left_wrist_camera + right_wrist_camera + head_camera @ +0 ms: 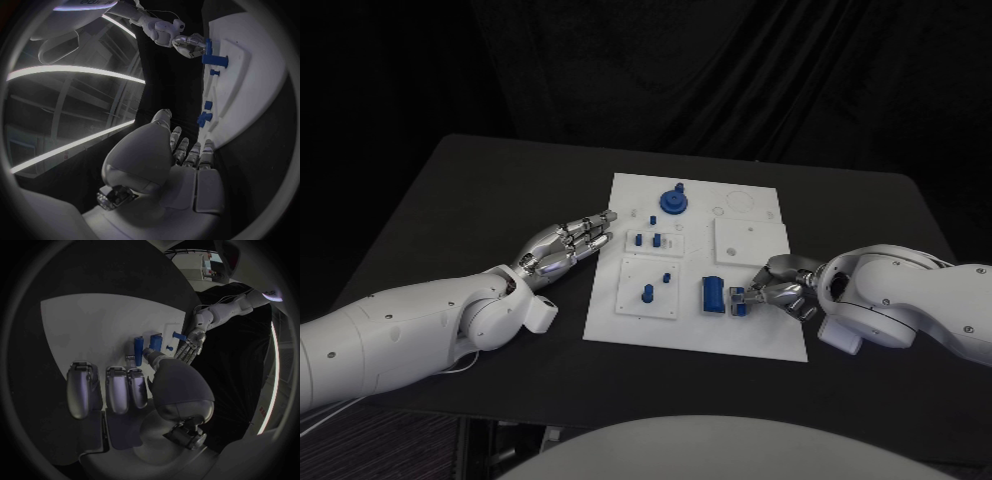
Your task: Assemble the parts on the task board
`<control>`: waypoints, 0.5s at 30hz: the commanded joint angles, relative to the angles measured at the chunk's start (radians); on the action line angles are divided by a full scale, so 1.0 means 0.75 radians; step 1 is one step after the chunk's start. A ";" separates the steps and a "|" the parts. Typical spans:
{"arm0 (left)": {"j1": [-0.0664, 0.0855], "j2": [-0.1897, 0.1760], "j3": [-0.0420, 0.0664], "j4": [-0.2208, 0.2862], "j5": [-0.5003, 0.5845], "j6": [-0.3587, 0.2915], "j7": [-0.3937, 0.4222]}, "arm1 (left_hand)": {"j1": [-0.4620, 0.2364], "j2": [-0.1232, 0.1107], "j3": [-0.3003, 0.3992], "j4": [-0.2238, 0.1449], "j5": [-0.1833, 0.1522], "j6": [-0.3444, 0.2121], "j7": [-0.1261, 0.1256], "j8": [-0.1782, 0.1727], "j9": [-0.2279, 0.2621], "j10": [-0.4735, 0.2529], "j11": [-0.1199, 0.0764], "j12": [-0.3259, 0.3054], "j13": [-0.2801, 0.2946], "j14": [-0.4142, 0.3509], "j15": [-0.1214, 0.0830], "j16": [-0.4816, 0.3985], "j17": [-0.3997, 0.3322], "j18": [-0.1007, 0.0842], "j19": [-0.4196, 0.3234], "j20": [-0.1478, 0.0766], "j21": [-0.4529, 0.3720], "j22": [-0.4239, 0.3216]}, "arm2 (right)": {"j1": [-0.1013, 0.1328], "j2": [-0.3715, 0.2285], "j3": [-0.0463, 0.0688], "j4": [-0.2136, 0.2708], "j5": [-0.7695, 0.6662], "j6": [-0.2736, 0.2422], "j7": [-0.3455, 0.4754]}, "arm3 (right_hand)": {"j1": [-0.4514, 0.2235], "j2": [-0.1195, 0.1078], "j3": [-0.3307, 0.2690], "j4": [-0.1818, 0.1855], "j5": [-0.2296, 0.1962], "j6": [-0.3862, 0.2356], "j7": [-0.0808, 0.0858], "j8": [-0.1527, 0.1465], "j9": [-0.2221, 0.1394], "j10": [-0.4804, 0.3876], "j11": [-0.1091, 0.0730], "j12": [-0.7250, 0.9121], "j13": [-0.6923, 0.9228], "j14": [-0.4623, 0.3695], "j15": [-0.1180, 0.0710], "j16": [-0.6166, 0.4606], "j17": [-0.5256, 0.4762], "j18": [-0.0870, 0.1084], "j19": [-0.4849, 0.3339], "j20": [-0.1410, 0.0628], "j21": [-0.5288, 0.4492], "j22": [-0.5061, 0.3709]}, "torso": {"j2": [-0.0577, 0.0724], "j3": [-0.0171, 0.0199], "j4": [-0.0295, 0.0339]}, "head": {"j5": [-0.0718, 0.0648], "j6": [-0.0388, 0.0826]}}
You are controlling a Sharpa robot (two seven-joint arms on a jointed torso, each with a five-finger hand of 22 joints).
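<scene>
Task board [750, 335] sits mid-table [473, 190]. At its far edge stands the round part [674, 201]. Nearer, on the board's left side, two small pegs [648, 240], and nearer again another peg [648, 293]. Toward the near right, a block part [713, 294]. Left hand [568, 244] hovers over the table at the board's left edge; right hand [780, 288] rests over the board's right side, just beside that block.

My left hand [568, 245] is held flat, fingers straight and together, holding nothing. My right hand [780, 287] curls, fingertips pinching a small blue part [737, 301].
</scene>
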 commanded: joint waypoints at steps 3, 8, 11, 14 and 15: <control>-0.011 0.003 -0.005 -0.002 -0.003 0.017 -0.023 | -0.001 0.016 0.008 -0.001 -0.003 -0.009 0.001 0.002 0.000 0.002 0.011 0.006 0.001 -0.002 0.011 0.002 0.001 -0.017 0.002 0.008 0.001 0.000 | -0.004 0.004 0.000 -0.001 0.001 0.028 -0.029 | -0.038 -0.006 -0.022 0.040 -0.008 -0.006 0.009 -0.002 -0.004 0.139 0.011 0.002 0.351 0.110 0.013 -0.003 0.198 0.010 0.064 0.011 -0.005 0.295 | 0.000 0.0002 -0.0004 | 0.002 0.000; -0.012 0.003 -0.005 -0.002 -0.003 0.018 -0.024 | -0.002 0.013 0.008 -0.002 -0.002 -0.009 0.002 0.002 0.000 0.001 0.011 0.005 0.001 -0.002 0.013 0.002 0.000 -0.018 0.002 0.008 0.001 -0.001 | -0.004 0.004 0.000 0.000 -0.030 0.025 -0.027 | -0.074 -0.027 -0.062 0.082 -0.010 -0.006 0.011 0.002 -0.007 0.139 0.012 0.002 0.351 0.110 0.014 -0.002 0.199 0.011 0.063 0.012 -0.006 0.295 | 0.000 0.0006 -0.0010 | 0.002 0.000; -0.013 0.003 -0.005 -0.002 -0.003 0.018 -0.024 | -0.002 0.013 0.008 -0.002 -0.002 -0.009 0.002 0.002 0.000 0.001 0.011 0.005 0.001 -0.002 0.013 0.002 0.000 -0.018 0.002 0.008 0.001 -0.001 | -0.004 0.004 0.000 0.001 -0.043 0.021 -0.023 | -0.091 -0.039 -0.088 0.103 -0.010 -0.006 0.010 0.004 -0.007 0.139 0.011 0.002 0.351 0.110 0.014 -0.003 0.197 0.011 0.063 0.013 -0.006 0.295 | 0.000 0.0010 -0.0008 | 0.003 0.000; -0.013 0.003 -0.005 -0.002 -0.003 0.019 -0.024 | -0.003 0.012 0.008 -0.002 -0.002 -0.009 0.003 0.002 0.000 0.001 0.011 0.006 0.001 -0.002 0.013 0.002 0.000 -0.018 0.002 0.009 0.001 -0.001 | -0.004 0.002 0.000 0.004 -0.051 0.013 -0.014 | -0.095 -0.043 -0.096 0.108 -0.010 -0.006 0.009 0.005 -0.008 0.139 0.011 0.002 0.351 0.110 0.014 -0.003 0.197 0.011 0.063 0.012 -0.006 0.295 | 0.000 0.0013 -0.0008 | 0.003 0.000; -0.014 0.003 -0.005 -0.002 -0.003 0.019 -0.024 | -0.003 0.012 0.008 -0.002 -0.002 -0.009 0.003 0.002 0.000 0.001 0.011 0.006 0.001 -0.002 0.013 0.002 0.000 -0.018 0.002 0.009 0.001 -0.001 | -0.004 0.002 0.000 0.004 -0.052 0.010 -0.012 | -0.096 -0.045 -0.101 0.111 -0.010 -0.006 0.009 0.006 -0.008 0.139 0.011 0.002 0.351 0.110 0.013 -0.002 0.199 0.011 0.064 0.012 -0.005 0.295 | 0.000 0.0014 -0.0007 | 0.003 0.000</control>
